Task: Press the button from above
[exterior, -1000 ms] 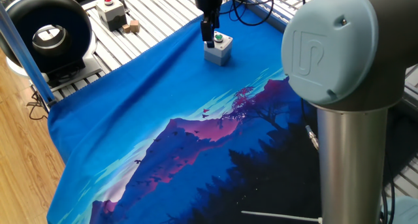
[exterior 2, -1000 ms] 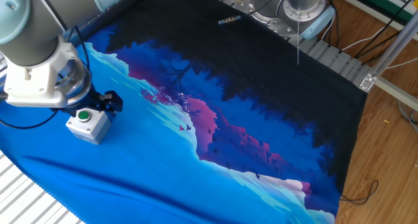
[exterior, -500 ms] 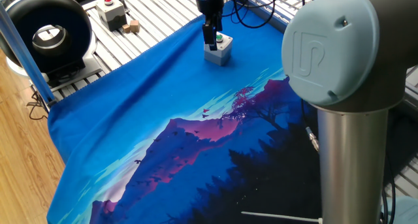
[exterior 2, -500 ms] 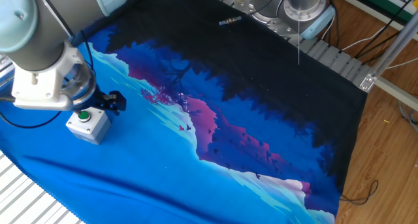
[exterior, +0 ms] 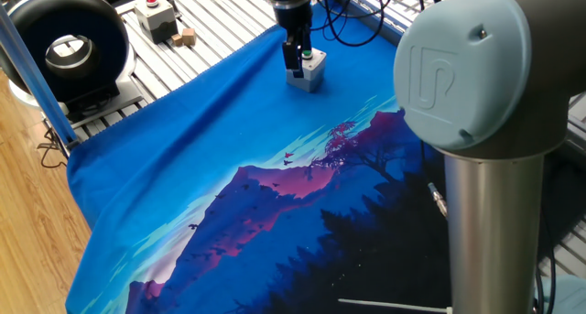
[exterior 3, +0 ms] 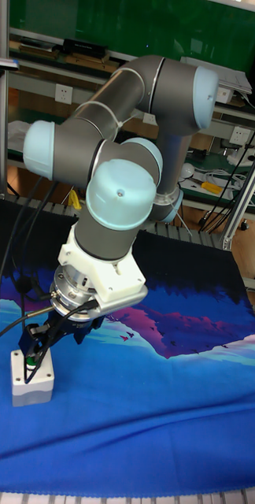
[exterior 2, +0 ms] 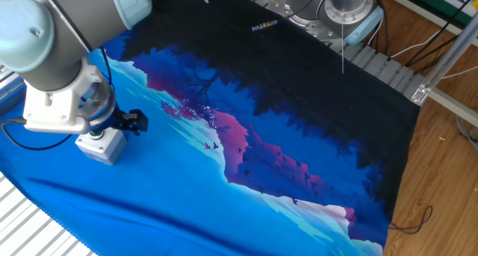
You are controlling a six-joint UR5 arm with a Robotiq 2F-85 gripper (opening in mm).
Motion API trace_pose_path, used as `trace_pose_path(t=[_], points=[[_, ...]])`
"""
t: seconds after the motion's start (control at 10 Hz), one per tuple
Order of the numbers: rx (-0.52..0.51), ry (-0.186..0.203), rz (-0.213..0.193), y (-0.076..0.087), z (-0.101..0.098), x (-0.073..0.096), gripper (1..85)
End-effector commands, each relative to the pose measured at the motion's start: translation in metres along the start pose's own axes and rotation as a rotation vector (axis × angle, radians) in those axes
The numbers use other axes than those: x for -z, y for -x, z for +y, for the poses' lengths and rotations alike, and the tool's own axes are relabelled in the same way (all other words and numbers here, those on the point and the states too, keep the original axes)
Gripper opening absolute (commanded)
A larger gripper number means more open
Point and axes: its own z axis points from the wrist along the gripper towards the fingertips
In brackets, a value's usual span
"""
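A blue printed cloth (exterior: 229, 140) covers the table. Near its far edge the button (exterior: 307, 53) faces straight up atop its grey box (exterior: 309, 72). The gripper (exterior: 292, 61) sits just above it; the fingers are parted.

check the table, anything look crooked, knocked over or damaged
Nothing stands out. The light-grey button box sits upright on the blue cloth, and the pincer is right over its green button. The cloth has only soft folds.
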Motion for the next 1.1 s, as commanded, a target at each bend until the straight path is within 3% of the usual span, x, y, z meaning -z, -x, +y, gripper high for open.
trace_pose_path(t=[0.0,0.4,1.0], points=[[-0.009,-0.012,0.002,0.0,-0.003,-0.005,81.3],[-0.023,-0.021,0.008,0.005,-0.001,0.0,81.3],[-0.026,-0.024,0.003,0.011,-0.003,-0.008,81.3]])
